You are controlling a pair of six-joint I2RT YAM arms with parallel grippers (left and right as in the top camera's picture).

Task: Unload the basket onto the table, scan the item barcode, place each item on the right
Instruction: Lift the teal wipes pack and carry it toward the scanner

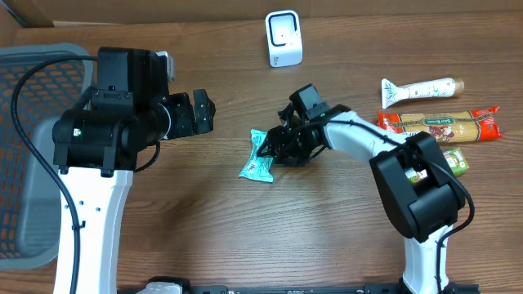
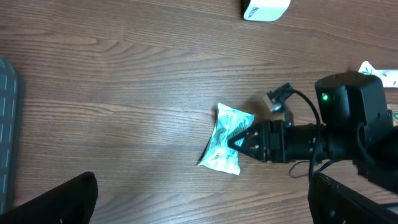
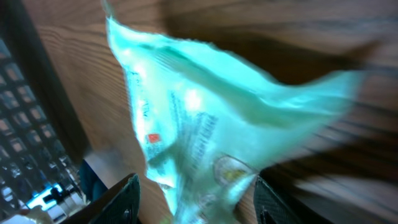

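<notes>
A: Two tools above the table [image 1: 204,237]. Gaped wide, empty, at the left tool [image 1: 204,112], well apart.
B: Stood half spread at the right tool [image 1: 271,149], astride the teal packet [image 1: 255,167] mid-table; no firm hold seen.
A: Scanner [image 1: 283,38]?
B: Stood beyond the packet, roughly along its long axis.

The packet [image 1: 258,159] is mint-teal with white print and a small red mark. The table [image 1: 245,237] is brown woodgrain. The scanner [image 1: 283,38] is white, the basket [image 1: 24,98] grey mesh.
</notes>
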